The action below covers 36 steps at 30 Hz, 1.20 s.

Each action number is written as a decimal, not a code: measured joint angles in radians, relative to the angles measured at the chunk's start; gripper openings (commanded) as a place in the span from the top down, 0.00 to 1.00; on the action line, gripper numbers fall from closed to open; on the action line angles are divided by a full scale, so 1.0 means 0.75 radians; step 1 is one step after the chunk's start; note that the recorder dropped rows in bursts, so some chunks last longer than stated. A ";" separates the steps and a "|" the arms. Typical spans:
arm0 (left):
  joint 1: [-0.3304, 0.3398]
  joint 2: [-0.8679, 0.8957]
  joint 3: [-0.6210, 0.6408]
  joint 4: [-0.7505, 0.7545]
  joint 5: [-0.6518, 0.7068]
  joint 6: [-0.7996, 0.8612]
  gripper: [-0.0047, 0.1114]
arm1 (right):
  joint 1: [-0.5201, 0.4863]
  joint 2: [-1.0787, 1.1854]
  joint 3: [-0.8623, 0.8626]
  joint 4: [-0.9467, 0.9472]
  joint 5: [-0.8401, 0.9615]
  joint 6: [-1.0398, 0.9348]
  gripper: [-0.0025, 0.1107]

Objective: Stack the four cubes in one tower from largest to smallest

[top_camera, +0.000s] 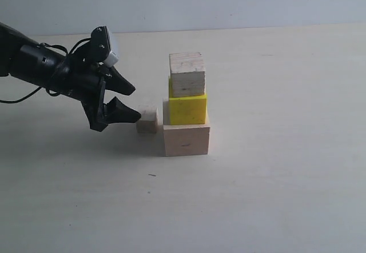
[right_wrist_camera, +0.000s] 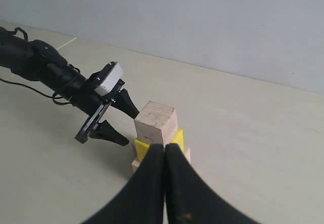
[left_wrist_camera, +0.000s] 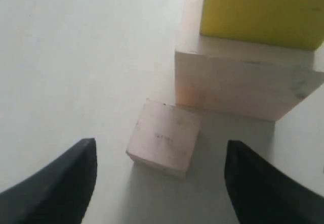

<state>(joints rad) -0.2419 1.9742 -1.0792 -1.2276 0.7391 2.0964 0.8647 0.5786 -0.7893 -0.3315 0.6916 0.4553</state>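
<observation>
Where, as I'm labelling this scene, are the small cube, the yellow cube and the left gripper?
small cube point(top_camera: 147, 119): exterior view, its front face.
yellow cube point(top_camera: 187, 109): exterior view, its front face.
left gripper point(top_camera: 136, 101): exterior view, midway between its open fingertips.

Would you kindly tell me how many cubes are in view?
4: large cube at the bottom, yellow cube on it, medium cube on top, small cube beside the base.

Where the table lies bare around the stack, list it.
Exterior view: bare table right of the large cube and all along in front of it. Crowded on its left: the small cube sits there, the open left gripper close beside it.
</observation>
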 measured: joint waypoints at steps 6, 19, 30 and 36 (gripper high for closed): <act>0.000 0.000 -0.007 0.036 -0.023 0.000 0.37 | 0.000 0.000 0.000 0.000 0.000 0.000 0.98; -0.056 0.000 -0.100 0.192 -0.003 0.000 0.37 | 0.000 0.000 0.000 0.000 0.000 0.000 0.98; -0.104 0.070 -0.100 0.330 -0.018 0.000 0.37 | 0.000 0.000 0.000 0.000 0.000 0.000 0.98; -0.107 0.088 -0.112 0.321 -0.030 0.007 0.37 | 0.000 0.000 0.000 0.000 0.000 0.000 0.98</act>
<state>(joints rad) -0.3218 2.0400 -1.1629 -0.9871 0.7164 2.1016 0.8647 0.5786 -0.7893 -0.3315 0.6916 0.4553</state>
